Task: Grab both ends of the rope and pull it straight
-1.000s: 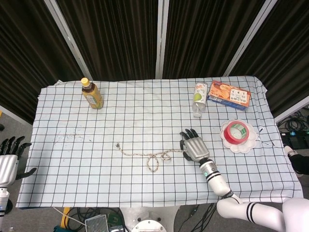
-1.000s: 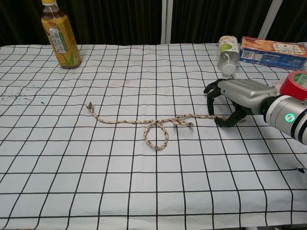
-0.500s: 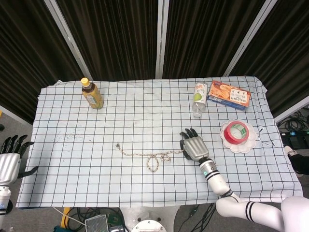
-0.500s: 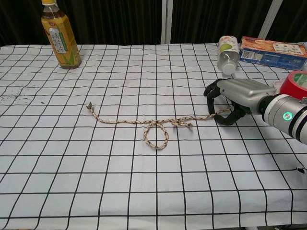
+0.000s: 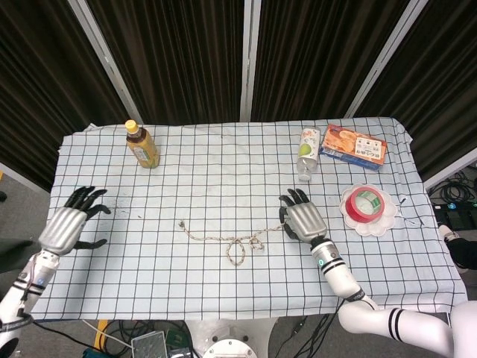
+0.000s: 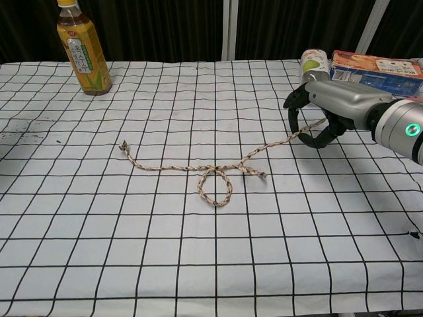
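Right hand (image 6: 330,115) pinched shut on one rope (image 6: 198,170) end at about 3 o'clock, rope looped mid-worktop (image 5: 223,291), free end toward 9 o'clock, left hand (image 5: 65,226) spread, seemingly empty, above the 9 o'clock edge.

Bottle label (image 6: 84,61) print seems too blurred to read.
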Controlling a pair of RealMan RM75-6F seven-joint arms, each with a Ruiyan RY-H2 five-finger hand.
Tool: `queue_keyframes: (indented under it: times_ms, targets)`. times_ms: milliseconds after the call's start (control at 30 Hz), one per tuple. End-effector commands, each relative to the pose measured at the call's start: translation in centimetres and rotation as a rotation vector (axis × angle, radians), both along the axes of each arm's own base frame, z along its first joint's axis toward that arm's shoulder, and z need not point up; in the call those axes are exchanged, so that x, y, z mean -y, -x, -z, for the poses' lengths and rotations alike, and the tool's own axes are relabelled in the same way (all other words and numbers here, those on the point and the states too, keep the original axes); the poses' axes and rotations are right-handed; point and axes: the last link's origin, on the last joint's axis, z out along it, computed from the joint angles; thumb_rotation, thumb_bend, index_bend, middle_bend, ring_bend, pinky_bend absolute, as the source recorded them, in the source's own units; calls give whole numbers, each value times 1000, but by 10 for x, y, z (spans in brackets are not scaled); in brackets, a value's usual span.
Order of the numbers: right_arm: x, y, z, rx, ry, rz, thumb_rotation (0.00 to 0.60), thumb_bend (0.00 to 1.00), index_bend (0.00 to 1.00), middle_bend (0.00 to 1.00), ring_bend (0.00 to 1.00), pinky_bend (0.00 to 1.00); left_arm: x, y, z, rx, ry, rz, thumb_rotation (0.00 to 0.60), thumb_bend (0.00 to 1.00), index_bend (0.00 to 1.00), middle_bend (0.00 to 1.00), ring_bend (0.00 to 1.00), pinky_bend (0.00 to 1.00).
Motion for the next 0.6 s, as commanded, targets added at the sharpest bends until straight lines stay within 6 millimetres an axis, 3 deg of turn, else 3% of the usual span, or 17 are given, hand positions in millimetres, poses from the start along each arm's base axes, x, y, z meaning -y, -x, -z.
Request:
queue_keyframes:
  times_ms: [33,300,600]
  targets:
    - [4,-6,-3,-10,4,-2,600,428,613,172,0,0,-25,-30,33,13,142,58,600,92,391,88,0,0]
    - [5,-13,0,-27,-1,3,600,432,612,171,0,0,-48,-64,80,-4,224,110,600,111,392,88,0,0]
    - [6,-13,3,-28,-2,12,600,432,613,170,0,0,-56,-97,112,-27,255,192,600,159,415,88,0,0]
